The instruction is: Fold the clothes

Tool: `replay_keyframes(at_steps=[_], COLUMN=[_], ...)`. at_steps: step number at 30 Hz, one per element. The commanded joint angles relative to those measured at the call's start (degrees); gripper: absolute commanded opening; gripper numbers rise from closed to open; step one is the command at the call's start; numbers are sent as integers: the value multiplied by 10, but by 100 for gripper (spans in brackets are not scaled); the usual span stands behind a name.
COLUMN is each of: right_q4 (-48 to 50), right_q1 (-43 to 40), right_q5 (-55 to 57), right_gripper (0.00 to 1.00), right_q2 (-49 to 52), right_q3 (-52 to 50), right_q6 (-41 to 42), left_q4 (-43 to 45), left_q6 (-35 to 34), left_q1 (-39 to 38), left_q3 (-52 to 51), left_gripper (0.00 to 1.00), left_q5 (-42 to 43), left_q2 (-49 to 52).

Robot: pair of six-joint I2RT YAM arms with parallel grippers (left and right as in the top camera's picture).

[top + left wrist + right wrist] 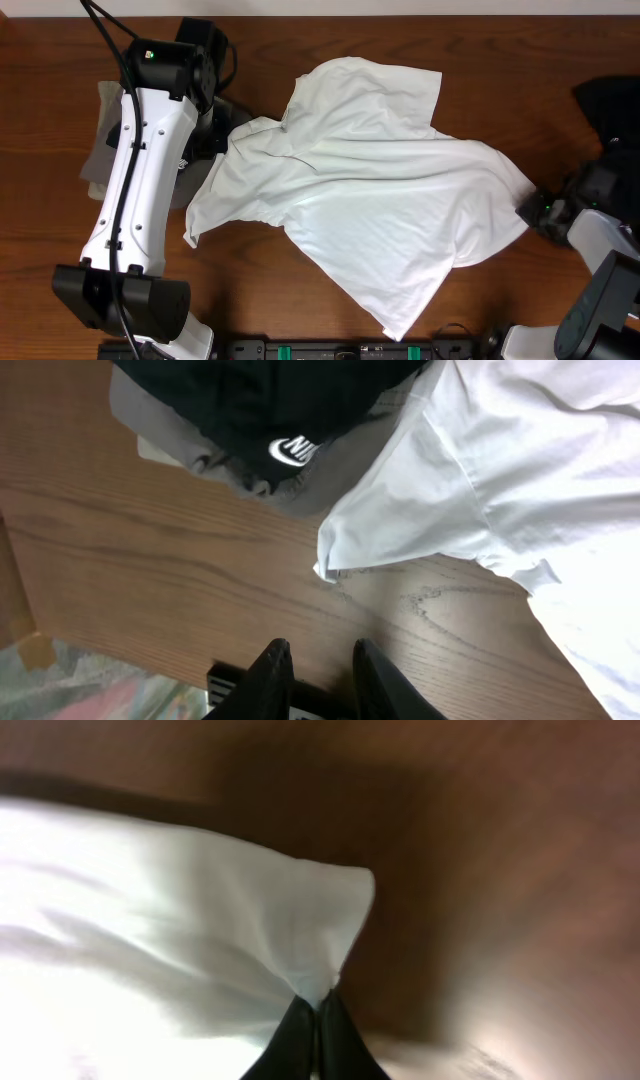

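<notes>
The right gripper (316, 1012) is pinched shut on a corner of the white T-shirt (370, 190) near the right edge of the table (40, 220), the shirt lying rumpled across the middle, while the left gripper (320, 655), slightly parted and empty, hovers by its sleeve beside a black garment (270, 400) and a grey garment (150, 420) towards the left edge.

Dark brown wooden table (480, 60), grain showing, black strip with green fittings (300, 351) along its near edge

We saw a dark brown wood-grain table (40, 250) under even light, with a thin pale strip (450, 6) running along its far edge.
</notes>
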Motion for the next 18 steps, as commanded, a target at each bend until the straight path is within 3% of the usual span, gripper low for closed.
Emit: replay_keyframes(at_steps=[1,12,15,17,18], right_q4=[-11,-4,-17,-42,-58], right_q1=[-34,-103,-111,-113,-113], right_q5=[50,125,125,119,110], right_gripper=[1,3,28,52,58], right_q2=[-19,-21,-21,-21,-21], right_q3=[52,207,233,250,259], right_q6=[-14,-88,-96,-95,-94], left_q4=[3,17,33,55,71], left_q6=[-7,-7,-4,21,42], left_q1=[0,0,0,0,0], left_q3=[0,0,0,0,0], left_gripper=[24,24,28,28,29], left_q5=[-9,-9,3,56,96], left_q2=[2,2,2,2,2])
